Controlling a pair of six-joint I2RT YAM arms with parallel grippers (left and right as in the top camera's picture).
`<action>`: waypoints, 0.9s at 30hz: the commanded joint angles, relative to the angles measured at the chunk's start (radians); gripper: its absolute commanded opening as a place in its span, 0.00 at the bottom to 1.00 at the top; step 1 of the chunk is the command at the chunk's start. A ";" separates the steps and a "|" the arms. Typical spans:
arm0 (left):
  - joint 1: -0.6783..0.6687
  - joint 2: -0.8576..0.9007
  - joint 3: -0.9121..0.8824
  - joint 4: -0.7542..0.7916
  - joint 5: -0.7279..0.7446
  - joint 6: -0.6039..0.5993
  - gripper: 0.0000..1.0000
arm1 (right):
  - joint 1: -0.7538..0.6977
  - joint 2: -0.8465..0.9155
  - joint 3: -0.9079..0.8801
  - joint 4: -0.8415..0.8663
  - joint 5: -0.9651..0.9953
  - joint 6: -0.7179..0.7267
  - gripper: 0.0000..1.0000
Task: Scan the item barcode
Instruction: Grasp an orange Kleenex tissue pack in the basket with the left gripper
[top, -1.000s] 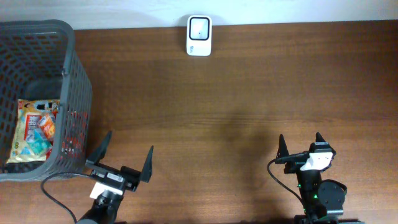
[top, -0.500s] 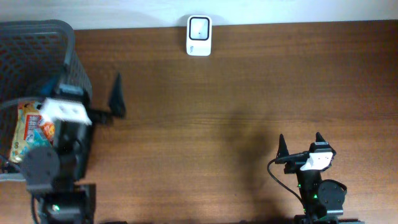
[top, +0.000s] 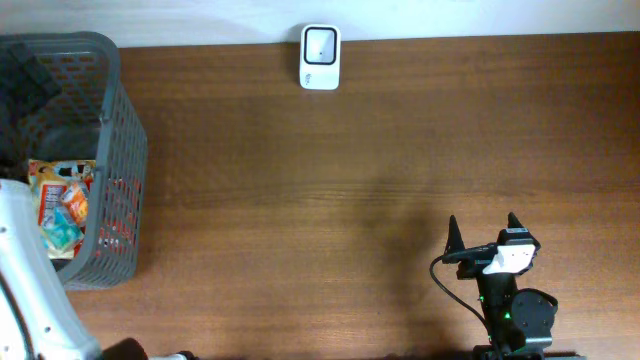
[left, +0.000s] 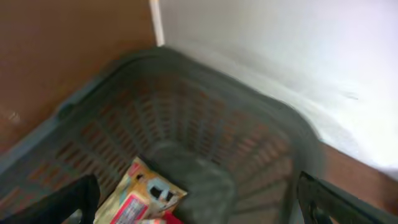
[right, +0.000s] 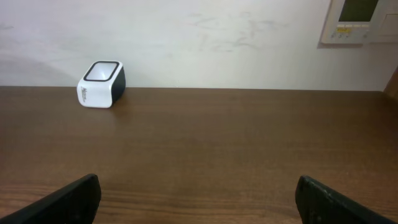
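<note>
Overhead, the grey basket (top: 128, 150) stood at the left end of the desk (top: 350, 190), and the packet (top: 62, 200), a bright yellow-and-red snack bag, lay flat on its floor toward the near side. The white left arm (top: 28, 290) reached up from the near-left corner over the basket, covering part of the packet. Seen from the left wrist, the left fingers (left: 65, 202) showed as two dark tips at the bottom corners of the view, spread wide apart with nothing between them, above the basket's open top. The packet sat below and between them, untouched. That view was blurred, so the print on the packet could not be read.

The scanner (top: 320, 57), a small white-and-black block, sat at the far edge of the desk against the wall (right: 205, 37), well apart from the basket. The right fingers (top: 453, 235) were near the desk's near-right edge, pointing toward the far side, open wide and empty. From the right wrist the scanner appeared far off to the left, and a pale panel (right: 357, 22) hung on the wall at the upper right
</note>
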 joint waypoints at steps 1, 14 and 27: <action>0.067 0.064 0.020 -0.068 -0.208 -0.192 0.99 | -0.006 -0.007 -0.007 -0.003 0.005 0.007 0.99; 0.078 0.551 0.018 -0.252 -0.294 -0.352 0.88 | -0.006 -0.007 -0.007 -0.003 0.005 0.007 0.99; 0.092 0.748 -0.051 -0.285 -0.376 -0.352 0.60 | -0.006 -0.007 -0.007 -0.003 0.005 0.007 0.99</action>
